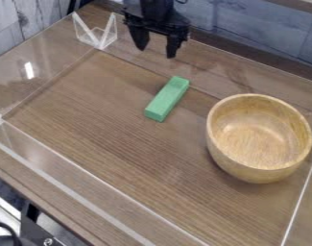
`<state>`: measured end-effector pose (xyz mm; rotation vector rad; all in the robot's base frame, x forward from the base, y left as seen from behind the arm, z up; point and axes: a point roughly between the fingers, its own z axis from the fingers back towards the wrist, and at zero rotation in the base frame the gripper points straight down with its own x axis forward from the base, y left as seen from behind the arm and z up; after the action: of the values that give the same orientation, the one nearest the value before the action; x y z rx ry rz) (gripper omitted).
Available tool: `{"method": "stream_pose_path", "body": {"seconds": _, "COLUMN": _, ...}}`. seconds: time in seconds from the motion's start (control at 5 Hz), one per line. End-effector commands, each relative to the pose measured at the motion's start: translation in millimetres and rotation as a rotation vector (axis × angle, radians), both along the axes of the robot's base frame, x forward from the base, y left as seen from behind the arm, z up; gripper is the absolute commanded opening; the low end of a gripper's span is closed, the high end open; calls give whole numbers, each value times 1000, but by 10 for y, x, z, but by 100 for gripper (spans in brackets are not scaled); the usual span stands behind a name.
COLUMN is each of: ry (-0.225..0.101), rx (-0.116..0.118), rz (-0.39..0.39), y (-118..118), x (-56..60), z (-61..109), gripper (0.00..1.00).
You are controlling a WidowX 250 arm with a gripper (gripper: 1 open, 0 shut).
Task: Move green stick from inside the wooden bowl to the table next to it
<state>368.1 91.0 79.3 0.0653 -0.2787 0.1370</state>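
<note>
Brown wood-grain tabletop (107,125) with a soft sheen, clear glossy acrylic walls (43,53), smooth light wooden bowl (258,137), matt bright green stick (167,99), dull black hand (158,40)

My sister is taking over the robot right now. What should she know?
Gripper: open, holding nothing, up near the back wall.
Green stick: lying flat on the table, left of the wooden bowl, not touching it.
Bowl: nothing inside it.
Done: nothing yet; the stick is still on the table beside the bowl.
Left: the stick is still to be picked up, it seems.
</note>
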Motion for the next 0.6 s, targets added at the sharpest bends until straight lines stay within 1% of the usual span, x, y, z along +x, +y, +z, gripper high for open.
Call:
{"method": "stream_pose_path", "body": {"seconds": 0.0, "ry": -59, "rx": 13, "rz": 7, "y": -74, "x": 85, "z": 148, "gripper": 100}}
{"method": "stream_pose_path", "body": {"seconds": 0.2, "ry": -56, "rx": 7, "rz": 24, "y": -160, "x": 34, "z": 86, "gripper": 100}}
{"method": "stream_pose_path", "body": {"seconds": 0.4, "ry": -54, "rx": -7, "rz": 15, "y": -50, "x": 43, "z": 291, "gripper": 0}}
